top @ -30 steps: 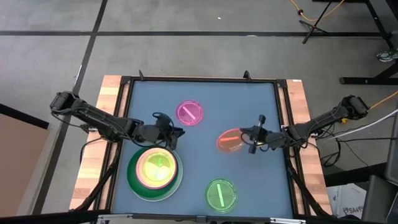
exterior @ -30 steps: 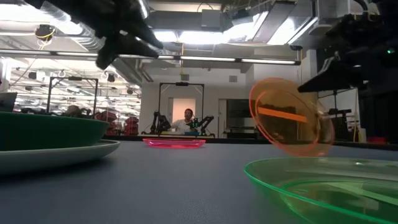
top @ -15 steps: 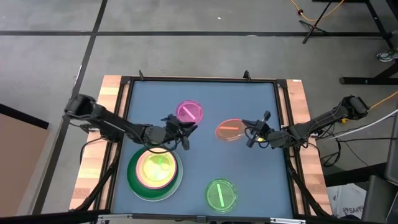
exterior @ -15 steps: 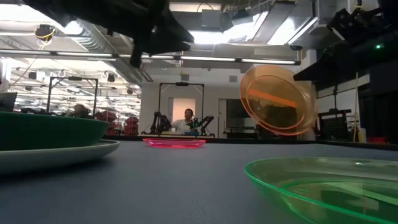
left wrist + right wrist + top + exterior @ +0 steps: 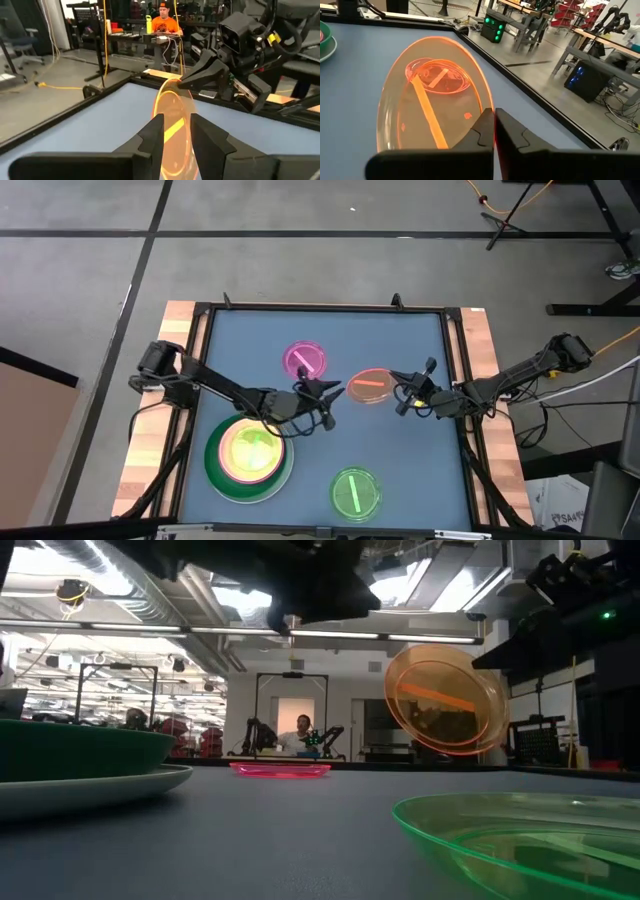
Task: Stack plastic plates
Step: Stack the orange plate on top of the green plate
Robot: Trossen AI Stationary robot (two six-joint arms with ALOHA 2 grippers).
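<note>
Left gripper (image 5: 333,392) advanced, open, orange plate (image 5: 370,387)

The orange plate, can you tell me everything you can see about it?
The orange plate is small, round and see-through, like clear plastic, with a brighter orange stripe across its middle. It is up in the air above the blue table, tilted, not lying flat. The right gripper pinches its rim, fingers closed on it. The left gripper is nearing its other edge, open, fingertips still short of it.
</note>
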